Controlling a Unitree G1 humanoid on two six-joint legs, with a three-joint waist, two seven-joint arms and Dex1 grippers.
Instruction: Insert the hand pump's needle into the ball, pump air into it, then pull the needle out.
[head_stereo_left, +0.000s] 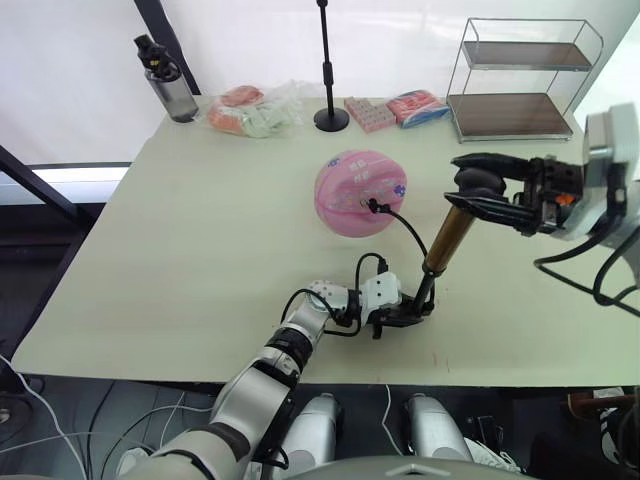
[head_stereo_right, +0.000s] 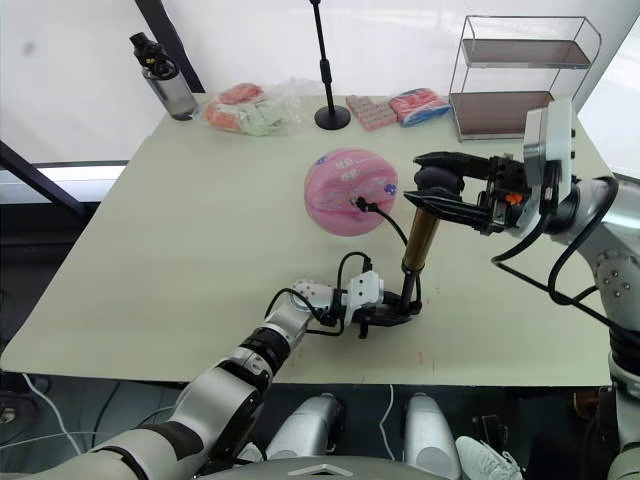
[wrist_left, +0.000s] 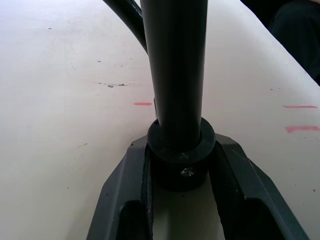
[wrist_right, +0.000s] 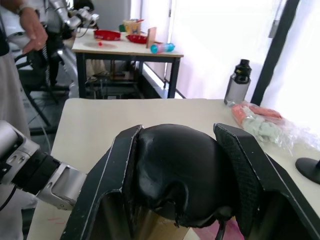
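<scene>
Now, pump: the hand pump is standing tilted on the tabletop, just beside the ball on the robot's right, its gold barrel leaning up toward the right arm.
Handle: the right pincer is clamping the black T-handle at the pump's top, one finger on each side of it.
Base: the left pincer is gripping the black lower end of the pump against the tabletop, its two fingers closing snugly round the collar in the left wrist view.
Hose: the thin black hose is arching from the pump across to the ball.
Needle: its black fitting is sitting against the ball's skin; the silver pin is too small to tell, so I am judging it to be already inside the valve.
Ball: the ball is resting free near the middle of the tabletop, with nothing bracing it.
Handling: the pump looks light and stiff, best held at base and handle as now; the ball looks light and apt to roll, and the pin looks thin enough to bend, so any sideways tug through the hose is risking the seat.
Stage: pumping is looking like the step in hand.
Surroundings: a water bottle, wrapped packets, a black stand and a wire shelf rack are sitting well apart at the far edge.
</scene>
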